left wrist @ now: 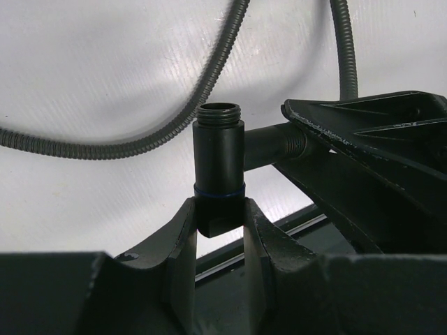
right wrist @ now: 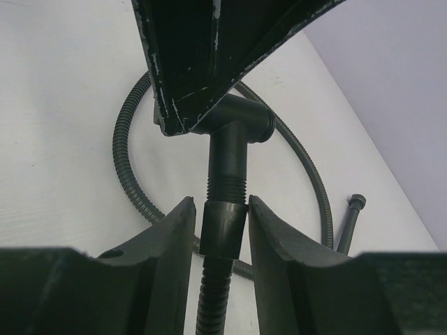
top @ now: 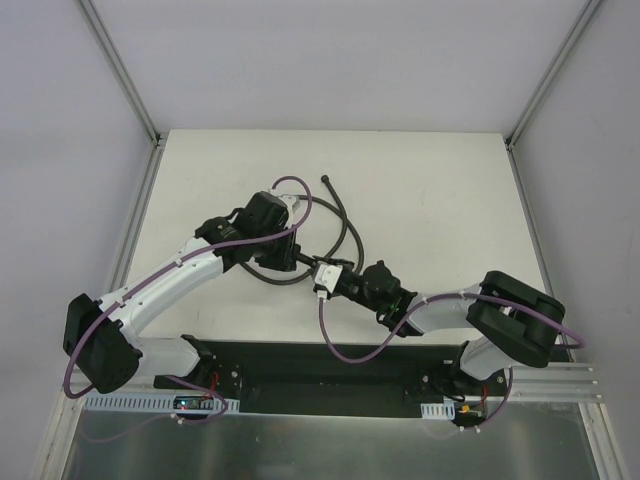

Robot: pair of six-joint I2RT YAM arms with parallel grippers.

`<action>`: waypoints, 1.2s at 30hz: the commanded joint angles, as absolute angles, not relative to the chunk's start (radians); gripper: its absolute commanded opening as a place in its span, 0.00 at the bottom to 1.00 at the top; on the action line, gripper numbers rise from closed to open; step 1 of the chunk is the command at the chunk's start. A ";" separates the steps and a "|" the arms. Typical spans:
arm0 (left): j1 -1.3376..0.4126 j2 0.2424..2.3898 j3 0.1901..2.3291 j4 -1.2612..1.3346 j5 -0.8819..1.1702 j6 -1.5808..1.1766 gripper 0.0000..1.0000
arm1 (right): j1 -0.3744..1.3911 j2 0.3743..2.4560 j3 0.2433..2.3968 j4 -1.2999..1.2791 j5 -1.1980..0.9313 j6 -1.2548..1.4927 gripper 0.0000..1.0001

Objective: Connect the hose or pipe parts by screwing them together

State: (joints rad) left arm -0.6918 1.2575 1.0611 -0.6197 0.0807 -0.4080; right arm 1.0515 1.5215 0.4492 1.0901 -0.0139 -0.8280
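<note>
**Step in hand:** thread engagement. The left claw (left wrist: 218, 218) is clamped on the lower body of the black plastic T-shaped pipe fitting (left wrist: 220, 153) and holds it above the white desk (top: 440, 190). The fitting's open threaded port points away from that claw. Its threaded side branch points at the right claw (right wrist: 222, 209).

The right claw's jaws stand on either side of the black cylindrical hose-end nut (right wrist: 223, 227), almost on it. I cannot tell whether they are gripping it. The nut sits at the foot of the branch's exposed threads and looks barely wound on, if at all.

The grey corrugated flexible hose (right wrist: 129, 153) runs from this nut and lies in a loop on the desk. Its far end fitting (right wrist: 356, 202) lies loose.

**Next move, in my judgement:** grip the nut firmly, keep it square to the branch, and turn it while the left claw holds the fitting steady.

**Containers:** none in view.
</note>
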 commanded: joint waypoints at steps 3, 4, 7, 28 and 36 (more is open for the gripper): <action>-0.681 1.246 1.103 -0.614 0.107 -0.431 0.00 | 1.057 1.523 0.483 1.115 -0.006 -0.805 0.31; -0.680 1.246 1.101 -0.614 0.106 -0.430 0.00 | 1.055 1.522 0.482 1.115 0.024 -0.802 0.31; -0.680 1.243 1.095 -0.601 0.124 -0.413 0.00 | 1.057 1.511 0.491 1.103 0.009 -0.785 0.09; -0.683 0.950 0.512 0.279 0.454 -0.127 0.00 | 0.750 1.551 0.558 1.368 -0.592 0.073 0.01; -0.687 0.936 0.483 0.318 0.485 -0.018 0.00 | 0.677 1.661 0.633 1.532 -0.895 0.319 0.01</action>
